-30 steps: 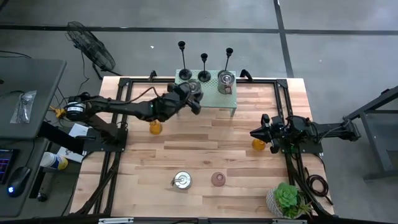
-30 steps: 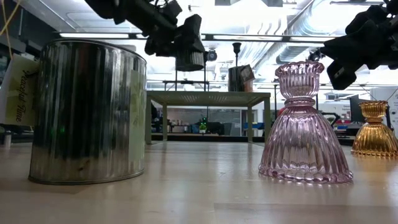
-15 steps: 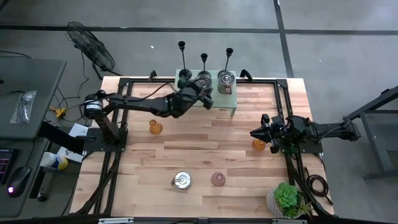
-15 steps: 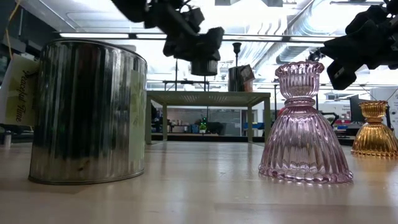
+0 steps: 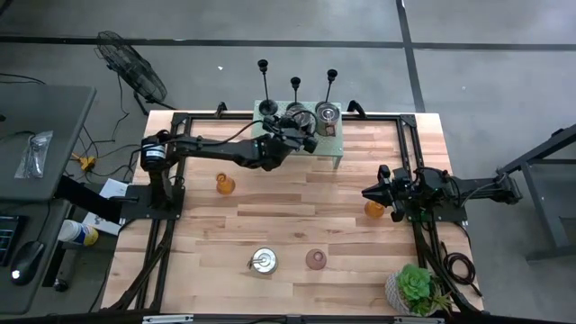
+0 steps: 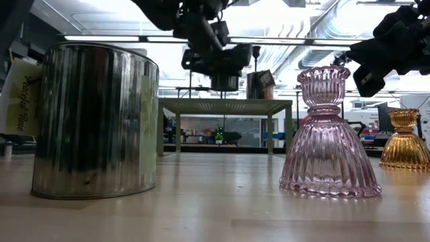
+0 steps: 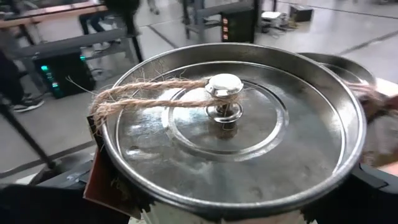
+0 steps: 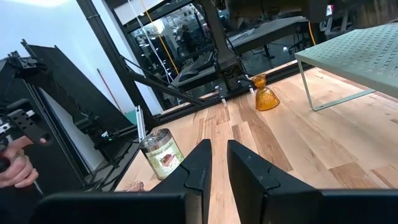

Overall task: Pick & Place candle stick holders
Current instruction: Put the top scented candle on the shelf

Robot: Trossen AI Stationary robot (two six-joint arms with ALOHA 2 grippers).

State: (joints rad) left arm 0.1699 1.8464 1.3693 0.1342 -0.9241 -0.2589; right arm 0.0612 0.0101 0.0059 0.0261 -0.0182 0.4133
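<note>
Left end effector (image 5: 304,137) now hangs over the pale green perforated metal riser (image 5: 329,146) at the back of the desk (image 5: 297,225). Its wrist camera is filled by the lid of a round silver tin with a knob and a twine loop (image 7: 230,124). It's closed on the tin, its fingers held wide apart by it. Change over the last second: the arm has swung from the riser's left front corner rightward and further back, so the reach has gone from beside the riser to on top of it. The three tall thin black metal candle stick holders (image 5: 295,94) stand upright in a row along the riser's far edge, just beyond the end effector, not touched and not gripped. The pick is already done by my read (the camera is centred on the tin, which the gripper is holding). The risk is clipping a neighbouring stem. Right end effector (image 5: 367,193) is parked at the right side, its fingers parted by a narrow gap and empty, just beside a small amber ribbed glass holder (image 5: 373,209).
</note>
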